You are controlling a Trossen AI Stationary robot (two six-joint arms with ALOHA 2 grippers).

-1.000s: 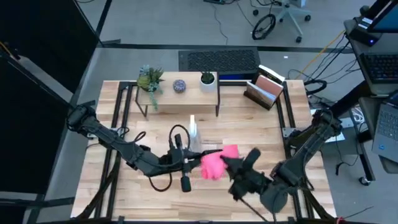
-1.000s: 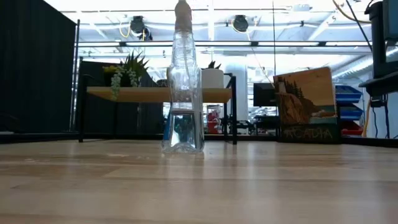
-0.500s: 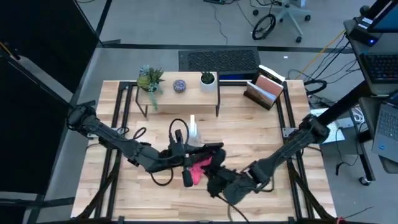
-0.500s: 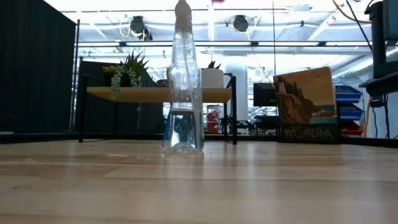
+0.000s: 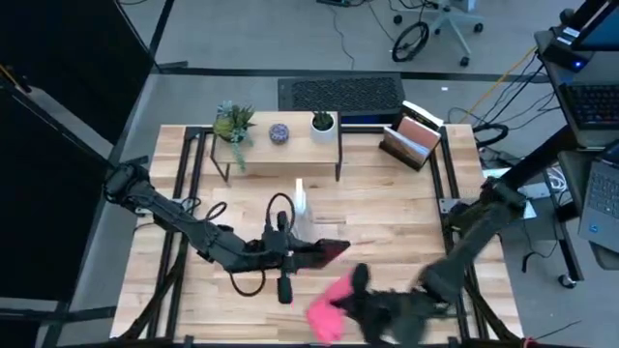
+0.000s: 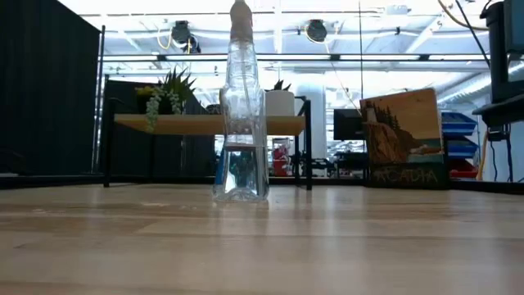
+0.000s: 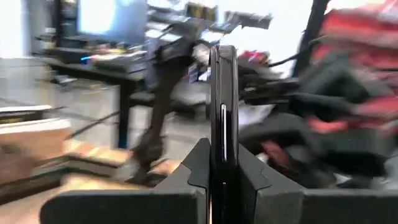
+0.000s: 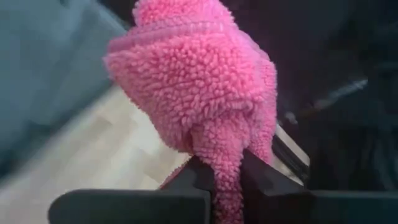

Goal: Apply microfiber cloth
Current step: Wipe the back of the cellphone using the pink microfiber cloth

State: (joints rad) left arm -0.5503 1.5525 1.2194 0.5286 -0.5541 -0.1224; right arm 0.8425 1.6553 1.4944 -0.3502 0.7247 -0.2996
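In the high view my left gripper [image 5: 298, 251] is shut on a black smartphone [image 5: 325, 249] at mid-table, just near of the spray bottle. In the left wrist view the smartphone [image 7: 222, 118] shows edge-on, reaching out past the gripper [image 7: 222, 171]. My right gripper [image 5: 350, 307] is at the table's near edge, shut on the bright pink microfiber cloth [image 5: 326, 317]. The cloth [image 8: 196, 81] bunches into a fluffy lump beyond the gripper [image 8: 225, 177]. Cloth and phone are apart. Neither gripper shows in the low view. My left gripper pinches the smartphone's end nearest the arm [image 7: 222, 158] between its two fingers, one on each flat face. The fingers come level from the table's left and lie along the phone. My right gripper pinches a gathered fold of the cloth [image 8: 225, 155] between its two fingers, several layers thick. The rest bulges beyond the fingertips, slack.
A clear spray bottle [image 5: 301, 201] stands upright at mid-table, also in the low view [image 6: 240, 115]. Along the far edge a small shelf [image 5: 280, 145] carries potted plants, with a picture card stand [image 5: 414, 137] to its right. Bare wood lies right of the phone.
My right gripper carried the pink cloth leftward onto the smartphone, then drew back toward the table's near edge, so the cloth now sits clear of the phone. My left gripper has kept the phone in place.
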